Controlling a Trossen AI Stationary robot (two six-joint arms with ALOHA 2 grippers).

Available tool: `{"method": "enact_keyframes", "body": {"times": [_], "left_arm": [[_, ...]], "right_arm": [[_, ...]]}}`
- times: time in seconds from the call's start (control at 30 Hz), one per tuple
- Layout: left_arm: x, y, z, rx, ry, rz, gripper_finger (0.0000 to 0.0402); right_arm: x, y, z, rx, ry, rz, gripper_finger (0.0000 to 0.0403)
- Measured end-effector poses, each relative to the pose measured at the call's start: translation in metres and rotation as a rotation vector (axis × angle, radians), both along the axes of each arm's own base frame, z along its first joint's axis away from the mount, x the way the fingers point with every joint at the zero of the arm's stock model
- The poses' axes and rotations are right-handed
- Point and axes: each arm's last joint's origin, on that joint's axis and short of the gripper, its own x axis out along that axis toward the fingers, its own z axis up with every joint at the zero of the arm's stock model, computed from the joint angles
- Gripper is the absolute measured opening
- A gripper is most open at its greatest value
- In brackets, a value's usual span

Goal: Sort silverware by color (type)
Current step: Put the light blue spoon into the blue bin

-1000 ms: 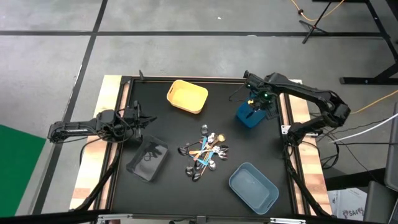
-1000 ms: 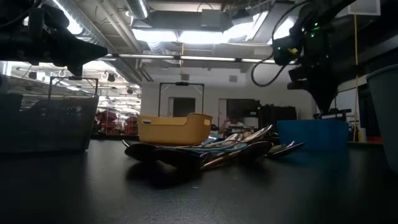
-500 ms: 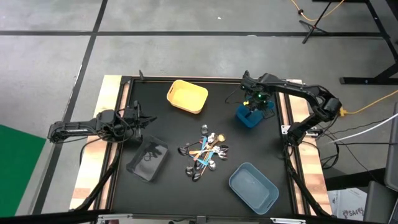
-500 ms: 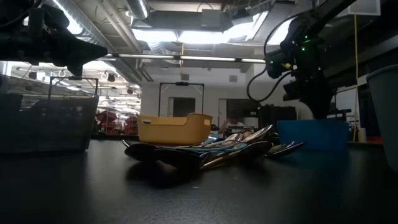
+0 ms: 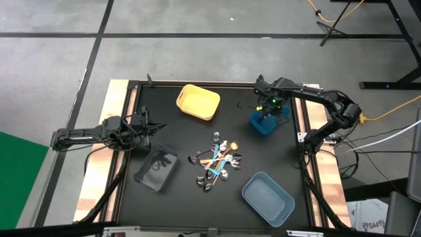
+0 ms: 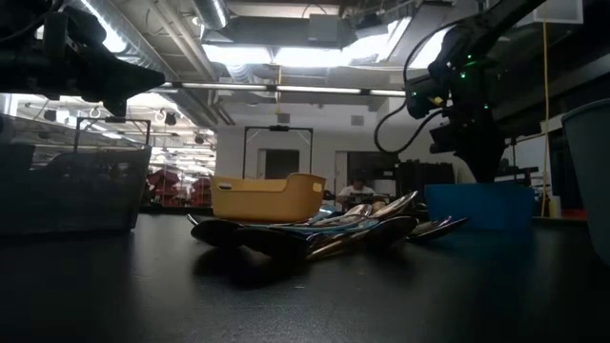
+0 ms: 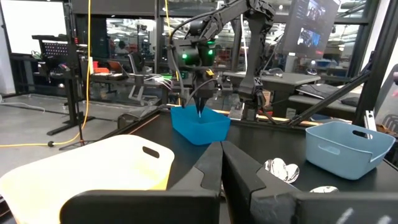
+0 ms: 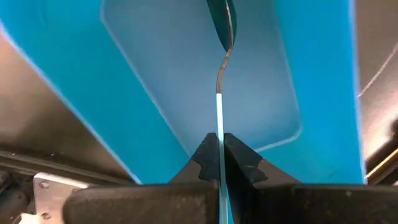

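Hanging over the bright blue bin (image 5: 265,122) in the high view, shifted from a second ago, the right gripper (image 5: 268,113) in its wrist view pinches a spoon (image 8: 220,74) above that bin, the remaining silverware (image 5: 217,164) piled mid-worktop (image 5: 184,197), left gripper (image 5: 146,128) pressed together unmoved.

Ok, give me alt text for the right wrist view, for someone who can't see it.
The right gripper is shut on a light-blue-handled spoon, which hangs bowl-first over the inside of the bright blue bin. The bin fills most of the picture, with dark table showing past its edge.
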Motion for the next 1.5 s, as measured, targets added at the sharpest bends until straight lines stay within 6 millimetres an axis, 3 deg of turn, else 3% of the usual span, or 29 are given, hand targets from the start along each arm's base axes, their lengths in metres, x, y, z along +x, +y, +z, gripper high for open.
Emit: {"method": "enact_keyframes", "body": {"times": [0.57,1.03,1.5], "left_arm": [[0.0000,0.0000,0.0000,0.000,0.000,0.000,0.0000],[0.0000,0.0000,-0.0001,0.000,0.000,0.000,0.0000],[0.0000,0.0000,0.0000,0.000,0.000,0.000,0.0000]], "right_arm": [[0.0025,-0.0021,-0.0001,-0.029,-0.027,-0.039,0.0006],[0.0037,-0.0031,-0.0001,-0.046,-0.043,-0.092,0.0146],[0.0039,-0.0032,-0.0001,-0.046,-0.045,-0.092,0.0160]]}}
